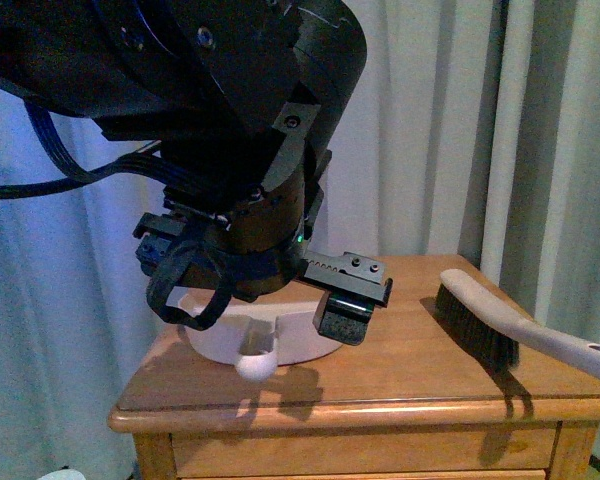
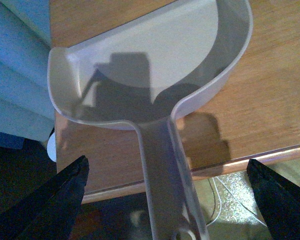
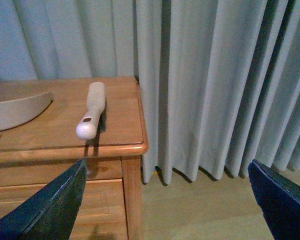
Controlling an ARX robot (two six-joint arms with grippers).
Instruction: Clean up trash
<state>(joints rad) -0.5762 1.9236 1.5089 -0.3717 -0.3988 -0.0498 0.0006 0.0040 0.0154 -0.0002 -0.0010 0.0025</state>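
Plainly, your left gripper [image 2: 167, 167] hangs spread wide and grasps nothing. Its dark fingers [image 2: 65, 195] straddle the dustpan's handle [image 2: 162, 200] without touching it, a stance that looks meant for closing on that handle.

The dustpan [image 2: 155, 55] is smooth, pale plastic, a shallow scoop with a raised curved wall. It lies flat on the glossy wooden nightstand [image 1: 420, 370], handle running out past the front edge, which is probably why you come at it from that side. Its bowl is bare, so the trash is not in it.

You cannot place the trash for certain. A small white round shape [image 1: 255, 366] sits just under the dustpan's front, and it may be the paper ball or only the handle's tip.

Further right, the brush [image 1: 475, 320] lies on the wood, with dark stiff bristles and a pale rounded grip. Your right gripper [image 3: 167, 167] is likewise spread and empty, well apart from the brush, in front of the pleated curtains [image 3: 205, 75].
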